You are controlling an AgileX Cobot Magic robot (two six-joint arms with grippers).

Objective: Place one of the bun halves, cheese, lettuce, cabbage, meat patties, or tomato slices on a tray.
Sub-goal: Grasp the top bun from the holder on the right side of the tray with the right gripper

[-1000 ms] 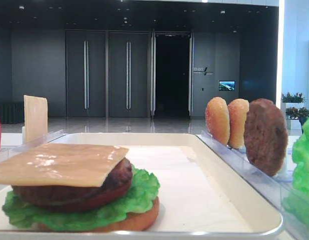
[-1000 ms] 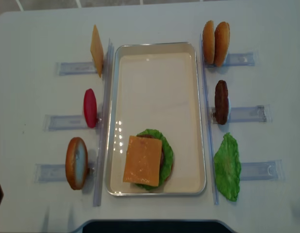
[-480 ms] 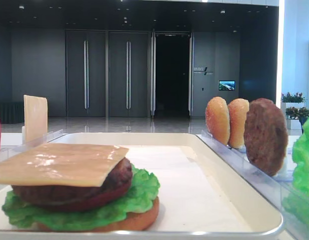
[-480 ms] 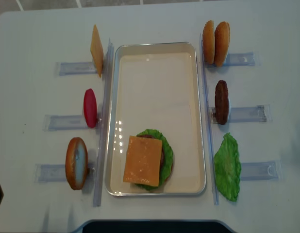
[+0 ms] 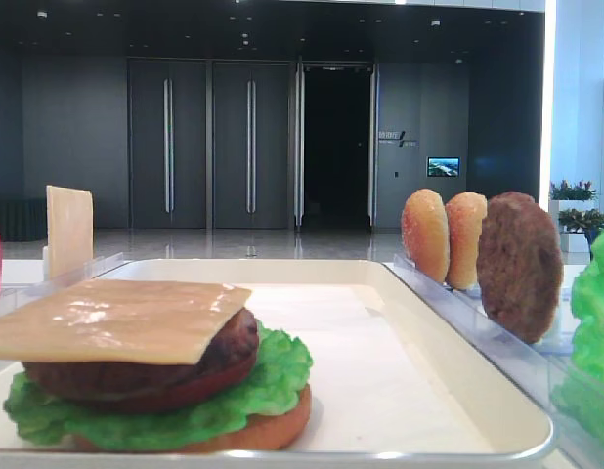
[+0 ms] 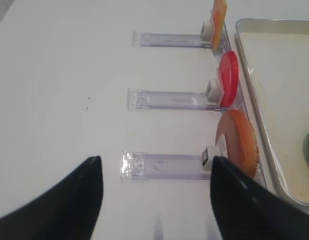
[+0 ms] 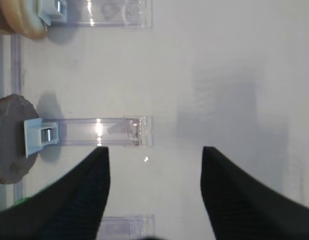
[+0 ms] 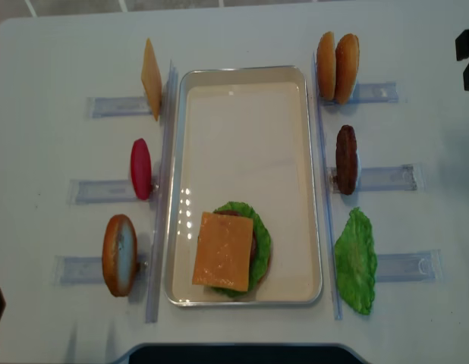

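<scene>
Since the earlier frames, a dark part of the right arm (image 8: 467,57) has come into the top right corner of the overhead view, beyond the two standing buns; half a second ago that corner showed only bare table. The food items keep the same places.

The large white rectangular tray (image 8: 242,76) lies in the middle of the white table (image 8: 52,45). In its near part sits a stack: an orange-tan flat bottom bun half (image 5: 273,430), ruffled bright green lettuce (image 5: 273,376), a dark brown round meat patty (image 5: 136,376) and a thin square tan-yellow cheese slice (image 8: 222,251) on top.

Left of the tray, in clear plastic racks (image 6: 167,100), stand a second cheese slice (image 8: 151,78), a red tomato slice (image 8: 140,168) and a domed golden-brown top bun half (image 8: 118,254). Right of the tray stand two more bun halves (image 8: 337,67) side by side, a second patty (image 8: 345,159) upright, and a green lettuce leaf (image 8: 355,260) standing upright.

The right gripper (image 7: 153,152) hovers over the bare table beside the patty rack, its dark fingers (image 7: 89,185) apart and holding nothing. The left gripper (image 6: 155,172) is also spread wide and empty, above the rack of the top bun half
</scene>
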